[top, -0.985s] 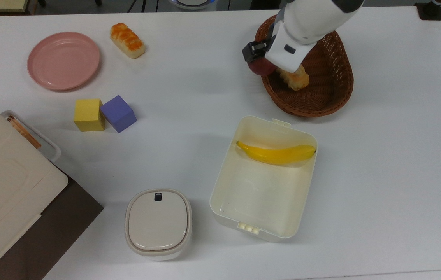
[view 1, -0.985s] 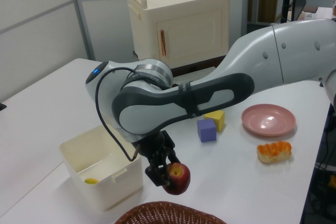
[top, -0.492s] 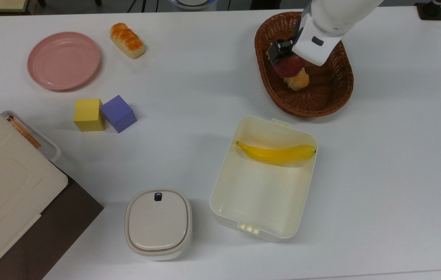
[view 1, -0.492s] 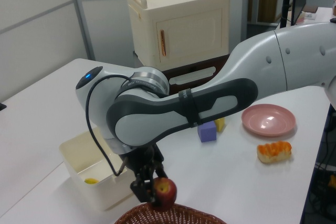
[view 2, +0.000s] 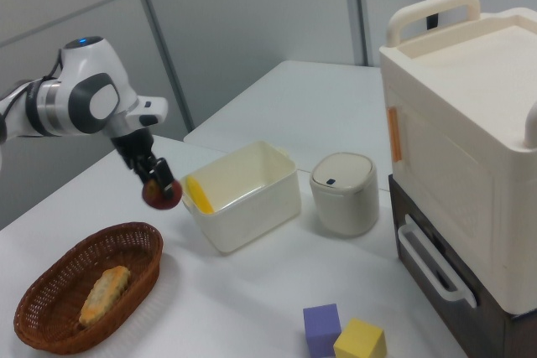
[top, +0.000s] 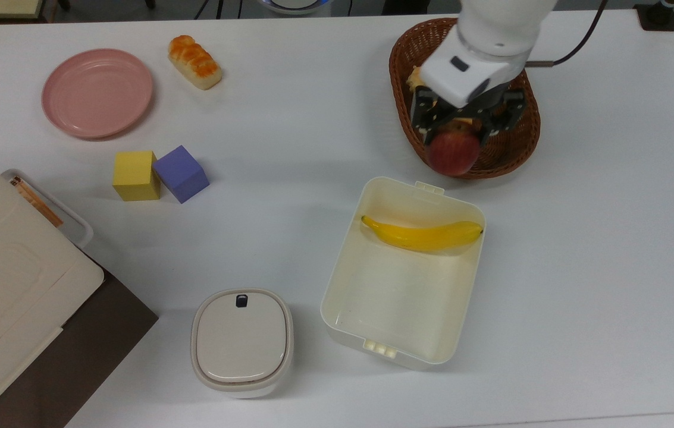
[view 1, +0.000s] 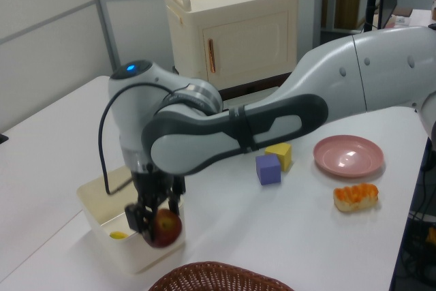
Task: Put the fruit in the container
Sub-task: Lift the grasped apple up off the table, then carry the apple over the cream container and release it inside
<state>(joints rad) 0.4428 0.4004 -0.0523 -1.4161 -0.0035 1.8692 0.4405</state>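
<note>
Going left to right in the top view, far to the pincer's left we see the pink plate (top: 97, 93), the yellow block (top: 134, 175) and purple block (top: 181, 173), then a bread loaf; the lidded white box (top: 242, 342) stands well below and left of it. The container (top: 342, 285) lies just below the pincer, with a banana (top: 423, 234) along its near wall.

The pincer (top: 458, 128) pinches the fruit (top: 453, 152), carried off the counter (top: 598, 238). A second ago the fruit hung beyond the basket's (top: 521, 142) left rim, then over the loaf inside; now it has swung to the basket's edge facing the container. We judge the carry nearly done: a short move further, then lowering and release.

We can read no labels or writing anywhere.
</note>
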